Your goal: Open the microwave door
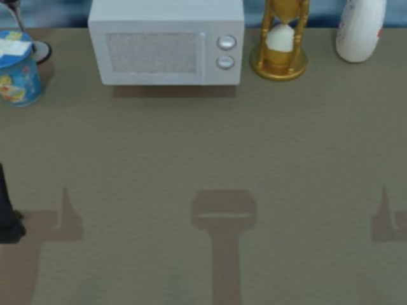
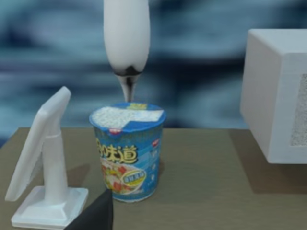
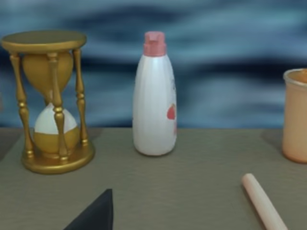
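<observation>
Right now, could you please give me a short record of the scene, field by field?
microwave: rear centre of the table, front facing the arms
microwave door: shut, flush with the front
knobs: two, right of the door
cup noodles: left of the microwave
hourglass: right of the microwave
white bottle: right of the hourglass
left arm: at the left edge, far from the door
right arm: out of the top view
</observation>
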Motion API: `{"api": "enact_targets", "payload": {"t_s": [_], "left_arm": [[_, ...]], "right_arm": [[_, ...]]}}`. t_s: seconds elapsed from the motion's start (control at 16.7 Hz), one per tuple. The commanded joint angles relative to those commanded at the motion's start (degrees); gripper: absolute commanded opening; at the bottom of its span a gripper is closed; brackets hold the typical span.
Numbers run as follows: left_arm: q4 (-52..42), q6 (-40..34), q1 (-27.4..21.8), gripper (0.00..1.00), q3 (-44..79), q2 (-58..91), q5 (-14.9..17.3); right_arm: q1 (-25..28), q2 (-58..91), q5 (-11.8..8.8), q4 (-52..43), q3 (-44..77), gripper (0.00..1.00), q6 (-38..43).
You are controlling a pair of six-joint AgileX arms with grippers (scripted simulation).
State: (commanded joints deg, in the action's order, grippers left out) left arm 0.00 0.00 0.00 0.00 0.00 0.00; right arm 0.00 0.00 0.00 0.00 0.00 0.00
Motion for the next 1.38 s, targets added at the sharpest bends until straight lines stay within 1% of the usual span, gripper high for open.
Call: {"api": "enact_targets", "payload": {"t_s": [0.3, 0.6, 0.78, 0.96, 1.38], "left_arm": [[-1.86, -0.34, -0.82, 1.00, 2.54, 2.48, 0.05], [-11.85, -2.31, -4.72, 1.00, 15.47, 16.01, -0.43], [-20.98, -4.14, -8.04, 1.00, 26.97, 29.15, -1.33], [-31.76, -6.42, -11.81, 1.00, 40.45, 45.29, -2.80], [-58.61, -13.16, -21.20, 1.00, 77.00, 87.97, -7.74]], "right_arm": [[0.00, 0.00, 0.00, 0.00, 0.00, 1.00, 0.00], [0.00, 0.00, 0.00, 0.00, 0.00, 1.00, 0.00], [0.00, 0.00, 0.00, 0.00, 0.00, 1.00, 0.00], [0.00, 0.00, 0.00, 0.00, 0.00, 1.00, 0.00], [0.00, 0.00, 0.00, 0.00, 0.00, 1.00, 0.00]]}}
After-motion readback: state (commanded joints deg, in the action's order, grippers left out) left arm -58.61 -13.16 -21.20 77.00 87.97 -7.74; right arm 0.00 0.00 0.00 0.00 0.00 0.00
